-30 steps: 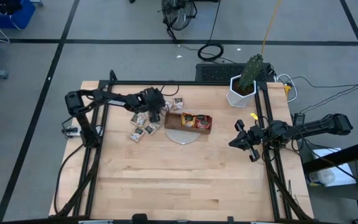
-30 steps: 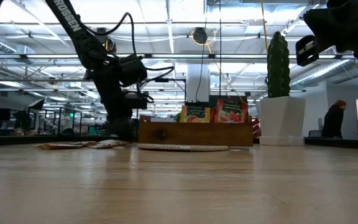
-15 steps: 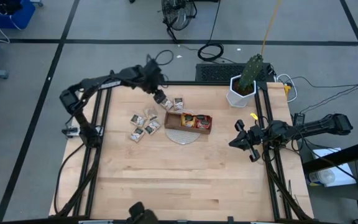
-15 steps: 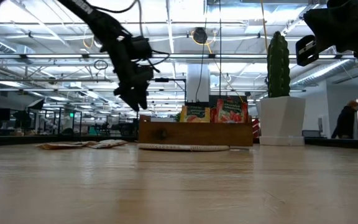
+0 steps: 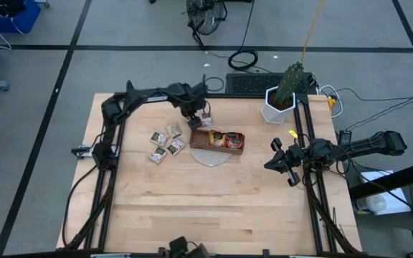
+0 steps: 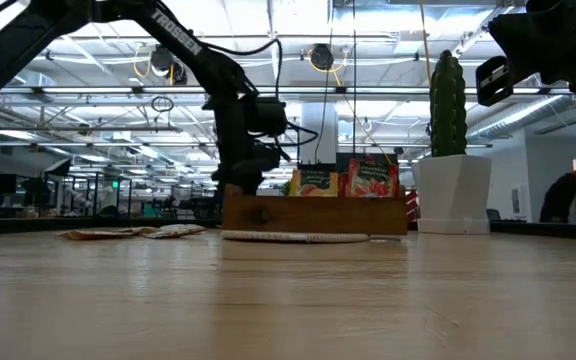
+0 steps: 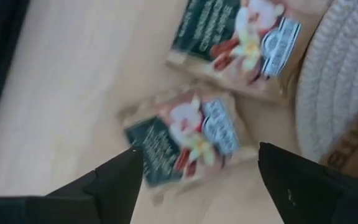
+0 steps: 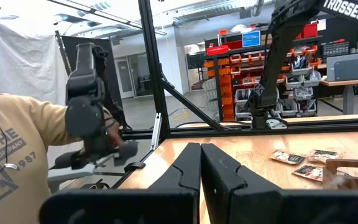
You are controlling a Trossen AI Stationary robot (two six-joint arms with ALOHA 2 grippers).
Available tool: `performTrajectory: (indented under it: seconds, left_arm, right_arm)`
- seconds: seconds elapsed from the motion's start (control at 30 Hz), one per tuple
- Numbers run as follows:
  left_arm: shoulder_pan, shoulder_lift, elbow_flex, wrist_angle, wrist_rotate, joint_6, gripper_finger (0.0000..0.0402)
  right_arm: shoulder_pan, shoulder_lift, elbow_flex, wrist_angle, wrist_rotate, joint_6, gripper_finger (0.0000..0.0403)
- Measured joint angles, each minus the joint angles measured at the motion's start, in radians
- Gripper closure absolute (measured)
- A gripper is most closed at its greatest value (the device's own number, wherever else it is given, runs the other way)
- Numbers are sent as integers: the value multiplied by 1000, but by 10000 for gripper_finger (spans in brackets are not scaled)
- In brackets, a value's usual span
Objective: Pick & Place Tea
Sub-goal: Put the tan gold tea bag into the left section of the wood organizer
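Note:
My left gripper [image 5: 197, 119] is open and low over the table, just beyond the far left corner of the brown wooden tray [image 5: 218, 147]. In the left wrist view its fingers [image 7: 114, 180] stand on either side of a pale beige tea sachet with a dark label [image 7: 185, 140] lying flat on the table. A second such sachet [image 7: 235, 37] lies beyond it. Red and orange-yellow sachets [image 5: 225, 139] stand in the tray. Several more beige sachets [image 5: 165, 141] lie loose left of the tray. My right gripper [image 5: 287, 163] is shut and empty, held above the table's right side.
The tray stands partly on a round woven mat [image 5: 209, 156]. A cactus in a white pot [image 5: 281, 100] stands at the far right. A dark frame runs along the table's left, far and right edges. A person in a beige shirt [image 8: 11, 162] shows at the table's near side.
My left gripper has risen from the loose sachets left of the tray, swung toward the far edge and then right, and come down over the two sachets by the tray's far left corner. The sachets lie as before.

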Motion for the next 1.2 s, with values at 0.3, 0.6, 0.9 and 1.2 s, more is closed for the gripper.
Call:
performTrajectory:
  seconds: [0.3, 0.6, 0.9, 1.2]
  left_arm:
    - [-22, 84, 7, 26, -51, -51, 110]
    - [-2, 75, 2, -41, -50, -48, 129]
    - [38, 73, -9, -60, -113, -40, 173]
    - [47, 74, -10, -82, -116, -25, 263]
  right_arm:
    - [0, 0, 0, 0, 0, 0, 403]
    - [0, 0, 0, 0, 0, 0, 403]
    - [0, 0, 0, 0, 0, 0, 403]
    - [0, 0, 0, 0, 0, 0, 403]
